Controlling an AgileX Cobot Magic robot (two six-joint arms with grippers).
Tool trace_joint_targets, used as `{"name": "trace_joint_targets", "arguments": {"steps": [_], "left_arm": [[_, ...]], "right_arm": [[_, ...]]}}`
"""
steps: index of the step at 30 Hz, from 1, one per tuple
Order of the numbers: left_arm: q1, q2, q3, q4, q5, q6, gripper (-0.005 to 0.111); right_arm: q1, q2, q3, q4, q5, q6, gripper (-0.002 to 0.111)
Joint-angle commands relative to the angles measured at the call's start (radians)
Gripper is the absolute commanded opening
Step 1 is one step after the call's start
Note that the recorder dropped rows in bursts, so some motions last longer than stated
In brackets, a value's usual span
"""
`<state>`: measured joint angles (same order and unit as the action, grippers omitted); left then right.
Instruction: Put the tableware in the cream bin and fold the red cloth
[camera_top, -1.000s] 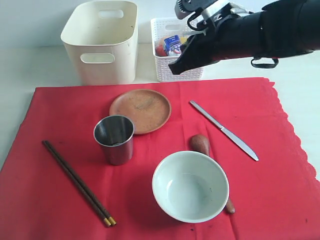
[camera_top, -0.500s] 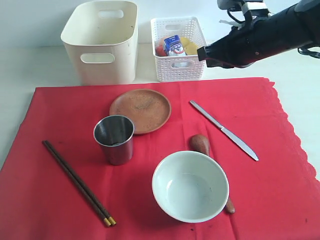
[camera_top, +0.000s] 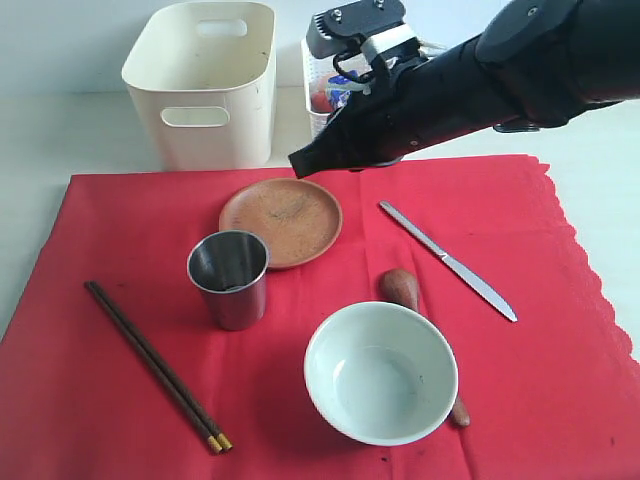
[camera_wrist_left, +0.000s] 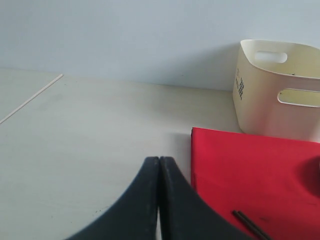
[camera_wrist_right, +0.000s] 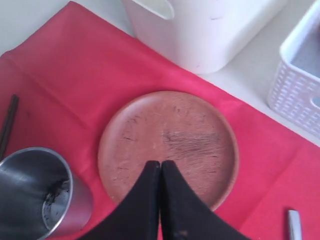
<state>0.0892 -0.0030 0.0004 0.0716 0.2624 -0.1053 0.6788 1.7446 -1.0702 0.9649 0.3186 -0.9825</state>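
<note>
Well, hardly anything is done: the red cloth (camera_top: 560, 400) lies flat and unfolded, and the cream bin (camera_top: 215, 140) behind it looks empty. On the cloth sit the bowl (camera_top: 381, 372), plate (camera_top: 281, 221), cup (camera_top: 230, 278), chopsticks (camera_top: 155, 365), knife (camera_top: 447, 260) and spoon (camera_top: 402, 288), all waiting. The right gripper (camera_top: 300, 165) hovers over the plate's far edge, jaws pressed together, holding nothing; the left gripper (camera_wrist_left: 159, 162) is likewise closed and empty beside the cloth. A small dark label (camera_wrist_left: 240, 86) on the bin is unreadable.

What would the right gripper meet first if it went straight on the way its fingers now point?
Probably the round brown clay plate: the right gripper, fingers shut, points down at it in the wrist view. Its height above the plate is unclear.
</note>
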Motion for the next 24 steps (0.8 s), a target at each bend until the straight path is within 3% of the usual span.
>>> {"name": "trace_joint_targets", "arguments": {"steps": [1,24], "left_arm": [[0.004,0.003,0.000,-0.003,-0.004,-0.002,0.002],[0.004,0.003,0.000,-0.003,-0.004,-0.002,0.002]], "right_arm": [[0.032,-0.001,-0.006,-0.029,0.008,-0.021,0.000],[0.037,-0.001,-0.006,-0.113,0.072,-0.011,0.000]]}}
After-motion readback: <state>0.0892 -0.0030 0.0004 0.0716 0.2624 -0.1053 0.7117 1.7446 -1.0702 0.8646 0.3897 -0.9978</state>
